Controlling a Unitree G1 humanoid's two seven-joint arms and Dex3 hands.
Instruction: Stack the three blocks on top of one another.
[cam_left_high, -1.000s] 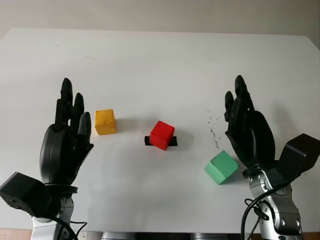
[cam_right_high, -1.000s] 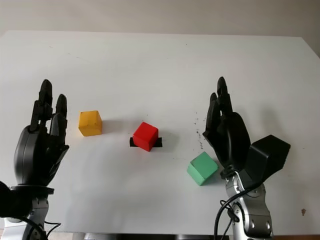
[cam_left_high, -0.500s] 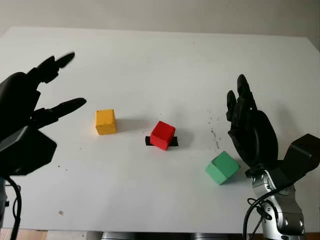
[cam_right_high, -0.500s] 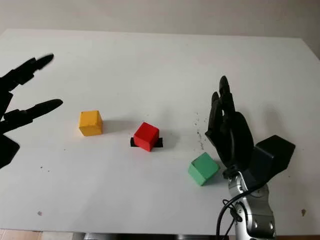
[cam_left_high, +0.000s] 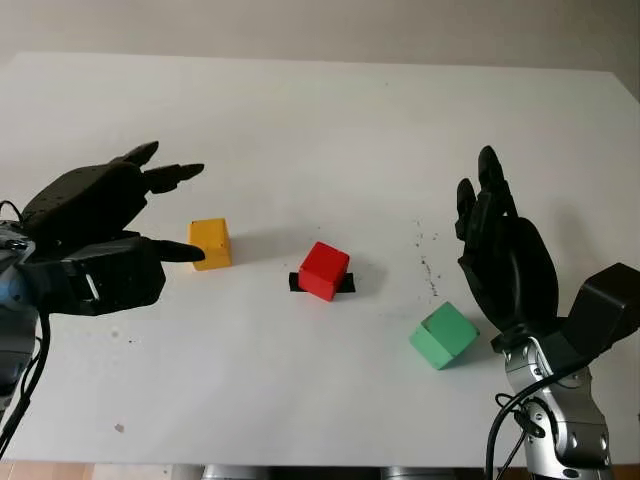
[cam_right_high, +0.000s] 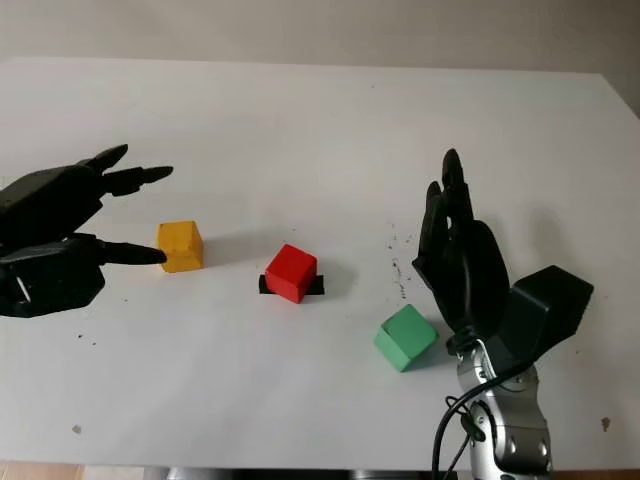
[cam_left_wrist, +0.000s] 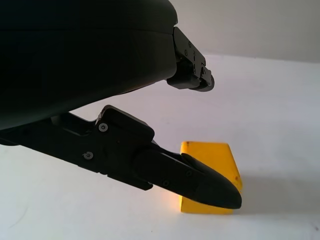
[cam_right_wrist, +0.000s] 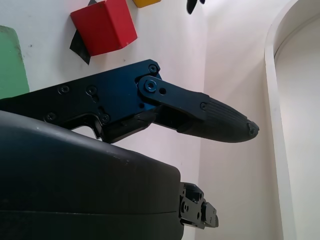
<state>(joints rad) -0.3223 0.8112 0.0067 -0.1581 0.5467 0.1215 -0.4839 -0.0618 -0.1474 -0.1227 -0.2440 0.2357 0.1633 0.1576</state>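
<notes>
Three blocks lie apart on the white table (cam_left_high: 320, 110). The yellow block (cam_left_high: 211, 243) is at the left, the red block (cam_left_high: 324, 270) in the middle on a black mark, and the green block (cam_left_high: 442, 335) at the right. My left hand (cam_left_high: 165, 210) is open just left of the yellow block, one fingertip well above its height; the left wrist view shows the yellow block (cam_left_wrist: 212, 172) partly behind that finger. My right hand (cam_left_high: 500, 255) is open, upright, just right of the green block.
A black tape mark (cam_left_high: 297, 282) lies under the red block. Small dark specks (cam_left_high: 430, 262) dot the table between the red block and my right hand. The table's far edge (cam_left_high: 320, 62) runs along the back.
My left hand has turned from pointing forward to pointing right, its fingers now high up near the yellow block. The right hand and all three blocks have stayed put.
</notes>
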